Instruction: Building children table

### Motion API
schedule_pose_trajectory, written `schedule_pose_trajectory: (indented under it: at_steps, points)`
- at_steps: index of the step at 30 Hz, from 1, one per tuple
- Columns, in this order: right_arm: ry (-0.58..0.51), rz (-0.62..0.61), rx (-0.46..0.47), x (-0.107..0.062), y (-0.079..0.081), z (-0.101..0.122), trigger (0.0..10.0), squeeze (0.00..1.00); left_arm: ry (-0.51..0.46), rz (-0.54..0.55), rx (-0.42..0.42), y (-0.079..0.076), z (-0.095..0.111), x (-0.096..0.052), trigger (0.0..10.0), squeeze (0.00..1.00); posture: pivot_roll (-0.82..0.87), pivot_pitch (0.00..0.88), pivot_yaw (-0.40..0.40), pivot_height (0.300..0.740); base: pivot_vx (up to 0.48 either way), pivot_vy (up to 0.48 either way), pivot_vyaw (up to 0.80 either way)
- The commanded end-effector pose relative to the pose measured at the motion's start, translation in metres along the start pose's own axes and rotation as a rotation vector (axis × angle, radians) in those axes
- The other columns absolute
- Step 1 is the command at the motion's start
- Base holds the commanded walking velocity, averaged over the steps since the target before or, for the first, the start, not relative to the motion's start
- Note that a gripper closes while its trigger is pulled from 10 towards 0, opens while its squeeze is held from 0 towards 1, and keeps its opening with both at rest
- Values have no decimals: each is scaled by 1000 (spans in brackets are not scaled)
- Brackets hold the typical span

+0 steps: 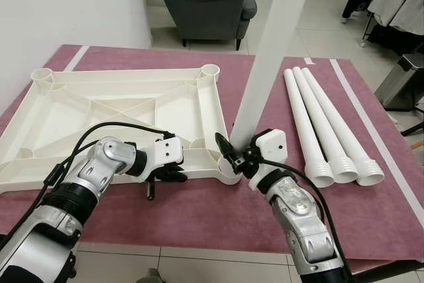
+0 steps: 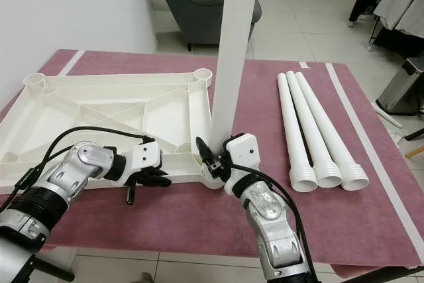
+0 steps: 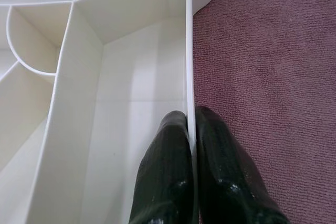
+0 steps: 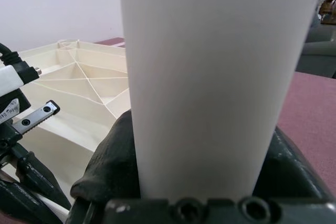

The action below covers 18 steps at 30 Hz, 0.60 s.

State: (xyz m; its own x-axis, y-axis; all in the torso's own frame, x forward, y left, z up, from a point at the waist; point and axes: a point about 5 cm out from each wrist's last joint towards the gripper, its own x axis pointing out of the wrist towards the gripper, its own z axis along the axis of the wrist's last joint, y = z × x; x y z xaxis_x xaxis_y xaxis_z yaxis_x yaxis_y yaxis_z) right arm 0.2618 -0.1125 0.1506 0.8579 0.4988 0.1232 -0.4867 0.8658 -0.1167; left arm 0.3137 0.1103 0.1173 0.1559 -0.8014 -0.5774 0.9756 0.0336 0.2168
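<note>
Head views were bright, evenly lit by soft daylight-like light; focus sharp, no motion blur. Faint soft shadows lay under arms on purple mat (image 1: 199, 210). White tabletop (image 1: 112, 107) and upright leg (image 1: 268, 57) ran near overexposure, detail washed. Left wrist view was sharp, sheen on black fingers (image 3: 163, 182). Right wrist view was close-up; leg surface soft, background slightly blurred.
</note>
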Motion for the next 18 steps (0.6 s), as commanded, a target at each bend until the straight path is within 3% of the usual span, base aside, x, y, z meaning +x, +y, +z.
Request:
schedule_pose_trajectory:
  at_steps: [1,8,18]
  points:
    - [114,0,63,-5,0,-23,10000,0,-91,142,-47,6,3,-2,10000,0,81,18,33,740,0,0,0]
    - [158,30,86,2,2,-25,10000,0,-89,145,-49,7,4,-3,10000,0,82,24,32,740,0,0,0]
    - [196,26,2,14,-8,-20,10000,0,-92,151,-54,6,4,-2,10000,0,80,27,27,740,0,0,0]
